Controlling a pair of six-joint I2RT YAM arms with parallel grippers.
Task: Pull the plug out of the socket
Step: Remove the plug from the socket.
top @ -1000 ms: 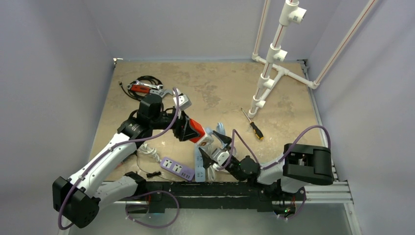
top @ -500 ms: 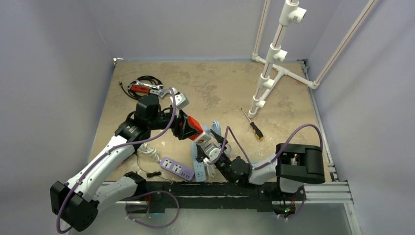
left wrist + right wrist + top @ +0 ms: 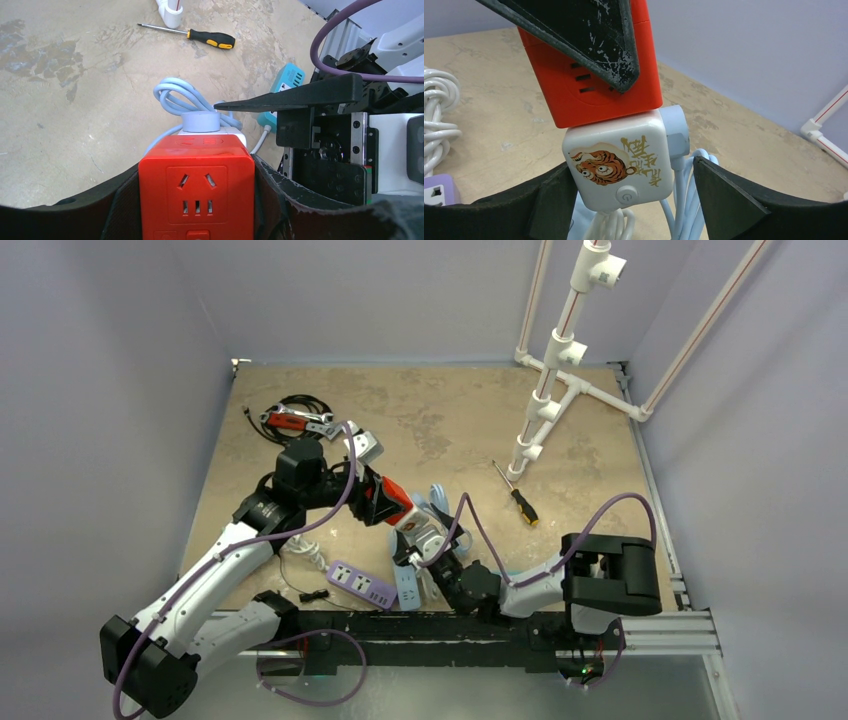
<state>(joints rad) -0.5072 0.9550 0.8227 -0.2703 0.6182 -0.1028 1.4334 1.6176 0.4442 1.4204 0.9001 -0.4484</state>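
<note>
My left gripper (image 3: pixel 386 502) is shut on the red cube socket (image 3: pixel 394 500) and holds it above the table; in the left wrist view the socket (image 3: pixel 197 192) fills the space between its fingers (image 3: pixel 117 205). A white cube plug with a tiger picture (image 3: pixel 619 160) sits plugged into the red socket (image 3: pixel 589 85), with a pale blue cable (image 3: pixel 684 200) hanging from it. My right gripper (image 3: pixel 631 170) is open and straddles the white plug (image 3: pixel 425 531). Its left finger lies close to the plug and a gap shows on the right side.
A purple power strip (image 3: pixel 362 584) and a blue one (image 3: pixel 408 586) lie near the front edge. A screwdriver (image 3: pixel 518 497) lies to the right. A white PVC pipe frame (image 3: pixel 550 380) stands at the back right. Tools and a black cable (image 3: pixel 295 420) lie at the back left.
My right gripper has moved only slightly, and its open fingers sit on either side of the white plug. My left gripper shifted slightly with the red socket still in it.
</note>
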